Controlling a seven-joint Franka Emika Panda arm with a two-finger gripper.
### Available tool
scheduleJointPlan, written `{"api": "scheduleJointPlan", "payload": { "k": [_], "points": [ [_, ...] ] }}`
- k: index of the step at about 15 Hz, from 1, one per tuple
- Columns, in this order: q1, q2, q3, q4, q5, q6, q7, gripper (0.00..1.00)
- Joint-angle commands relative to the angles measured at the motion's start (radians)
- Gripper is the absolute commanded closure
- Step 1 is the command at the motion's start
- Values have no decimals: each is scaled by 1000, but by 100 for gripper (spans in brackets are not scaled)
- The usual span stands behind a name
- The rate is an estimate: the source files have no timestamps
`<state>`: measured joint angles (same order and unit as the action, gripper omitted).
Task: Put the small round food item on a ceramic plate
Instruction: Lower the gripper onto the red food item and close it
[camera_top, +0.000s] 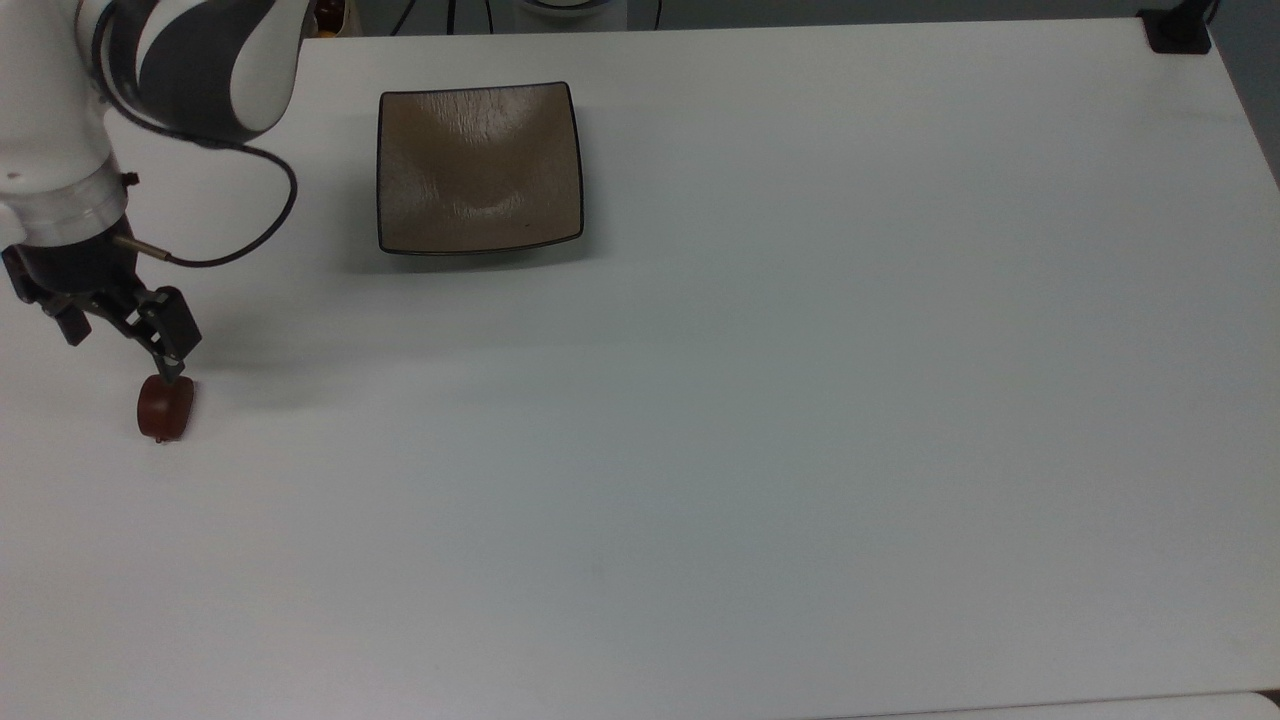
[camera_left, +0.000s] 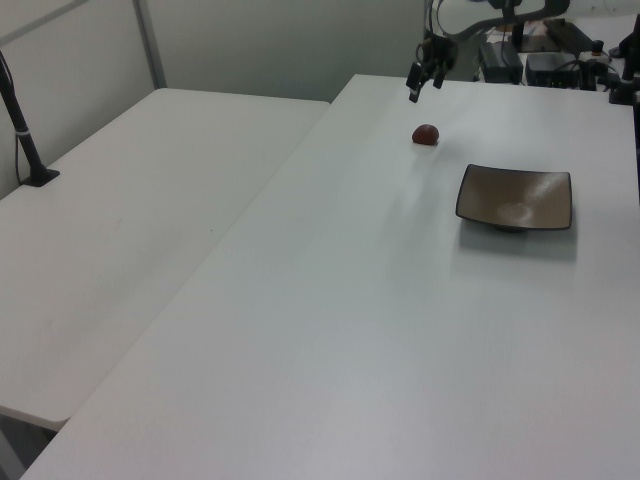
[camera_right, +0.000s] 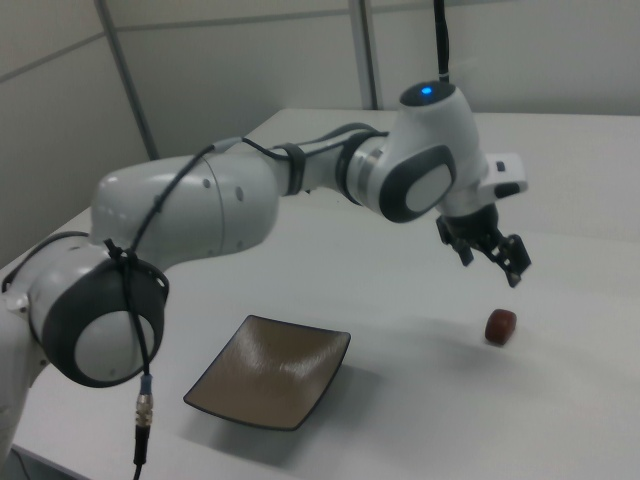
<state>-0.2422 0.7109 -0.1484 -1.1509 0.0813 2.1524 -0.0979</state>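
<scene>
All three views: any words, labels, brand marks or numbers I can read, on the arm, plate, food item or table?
None can be read.
The arm, tool, ceramic plate, small round food item and table show no print.
</scene>
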Motion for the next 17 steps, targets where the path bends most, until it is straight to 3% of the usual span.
{"api": "scheduleJointPlan", "payload": {
  "k": [1, 17],
  "points": [
    [-20, 97, -6, 100, -11, -9, -34, 0],
    [-25, 157, 13, 91, -9, 0, -220, 3]
  ]
}}
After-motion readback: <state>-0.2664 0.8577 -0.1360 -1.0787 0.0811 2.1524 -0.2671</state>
